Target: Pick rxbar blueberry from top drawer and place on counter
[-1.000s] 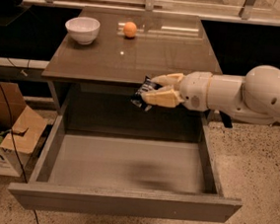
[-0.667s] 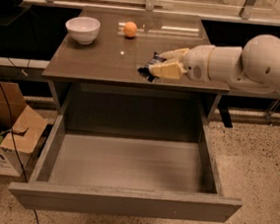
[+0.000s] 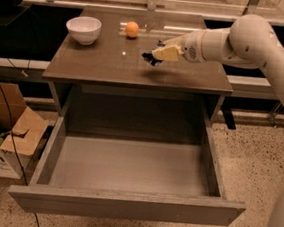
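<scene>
rxbar blueberry (image 3: 149, 58) — dark wrapper, both ends showing, in the tool (image 3: 158, 55) over the right-centre of the tabletop (image 3: 101, 64). The bar does not touch the surface. Tool opening around the bar; arm reaches in from the right. White bowl (image 3: 84, 29) and orange (image 3: 132, 29) at back left, well apart from the bar. Top drawer (image 3: 123, 206) pulled out below — grey floor exposed.

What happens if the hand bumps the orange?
It would probably roll: the orange looks round and the counter looks smooth and glossy. It likely wouldn't break. The hand, holding the bar over the counter, is close by, not touching it.
</scene>
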Controlling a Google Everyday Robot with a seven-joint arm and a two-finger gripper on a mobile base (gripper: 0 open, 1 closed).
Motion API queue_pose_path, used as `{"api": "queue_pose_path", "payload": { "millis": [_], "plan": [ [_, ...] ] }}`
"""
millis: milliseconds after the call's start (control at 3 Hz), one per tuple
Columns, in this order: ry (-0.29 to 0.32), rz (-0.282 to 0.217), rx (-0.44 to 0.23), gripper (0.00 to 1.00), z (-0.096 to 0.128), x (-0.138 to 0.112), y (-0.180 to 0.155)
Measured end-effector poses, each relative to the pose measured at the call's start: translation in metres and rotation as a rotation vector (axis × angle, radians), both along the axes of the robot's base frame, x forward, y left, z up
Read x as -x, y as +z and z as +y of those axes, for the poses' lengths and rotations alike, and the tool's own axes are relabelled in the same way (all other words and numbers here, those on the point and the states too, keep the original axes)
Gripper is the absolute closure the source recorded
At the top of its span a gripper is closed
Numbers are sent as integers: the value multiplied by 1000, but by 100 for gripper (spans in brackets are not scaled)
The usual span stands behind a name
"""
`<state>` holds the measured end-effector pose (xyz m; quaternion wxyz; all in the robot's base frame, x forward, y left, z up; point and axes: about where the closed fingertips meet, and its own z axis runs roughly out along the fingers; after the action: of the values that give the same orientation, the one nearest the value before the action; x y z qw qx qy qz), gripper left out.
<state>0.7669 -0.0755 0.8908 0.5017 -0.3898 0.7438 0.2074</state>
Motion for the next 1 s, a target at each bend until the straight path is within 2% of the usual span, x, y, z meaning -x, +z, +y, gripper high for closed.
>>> {"api": "queue_pose_path", "payload": {
  "millis": [333, 1000],
  "plan": [
    [-9, -3, -1, 62, -1, -8, 2],
    [-9, -2, -1, 17, -1, -8, 2]
  ]
}}
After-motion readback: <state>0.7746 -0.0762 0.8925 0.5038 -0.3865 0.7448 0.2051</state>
